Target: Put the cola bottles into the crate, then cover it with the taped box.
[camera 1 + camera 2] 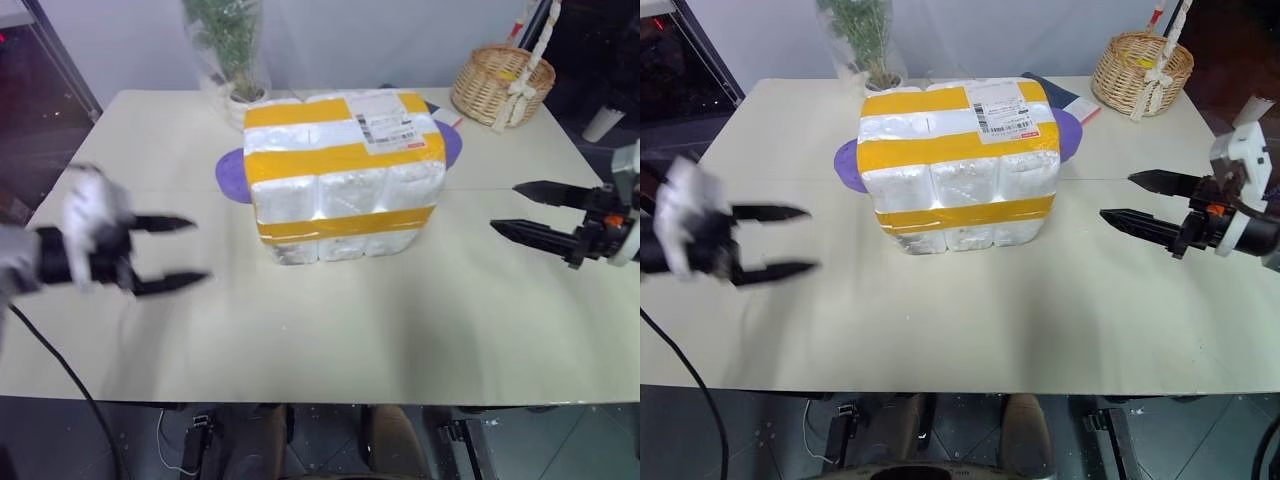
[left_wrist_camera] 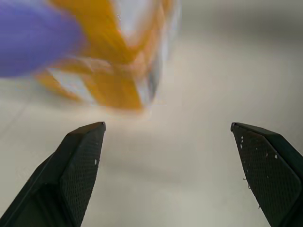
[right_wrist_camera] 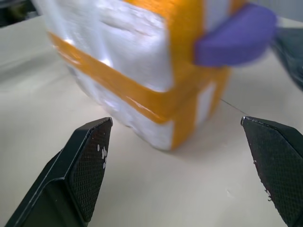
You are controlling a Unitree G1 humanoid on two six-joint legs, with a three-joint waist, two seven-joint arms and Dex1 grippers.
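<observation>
**A:** Where does the box lie from your two hands?

**B:** The large white styrofoam box with wide yellow tape stripes and a white shipping label, the taped box (image 1: 344, 176), stands mid-tabletop with a purple disc-shaped thing (image 1: 232, 175) showing from under it on both sides. Your left hand (image 1: 172, 254) hovers well apart from the box's left face; your right hand (image 1: 524, 210) hovers well apart from its right face. The box sits between them, each hand pointing inward at it.

**A:** Fingers?

**B:** Both hands are spread wide and holding nothing. The wrist views look past parted black fingers (image 3: 87, 156) at the box's corners.

**A:** Which hand is nearer?

**B:** Neither by much; you flank it about evenly. Its longer side runs left to right across the cream tabletop (image 1: 400, 320), so the short end faces are what your hands point at.

**A:** And the bottles and crate?

**B:** You can't see them. I'd judge they may be under the box, but that's unconfirmed. Any two-handed move should close on the box's opposite ends together.
</observation>
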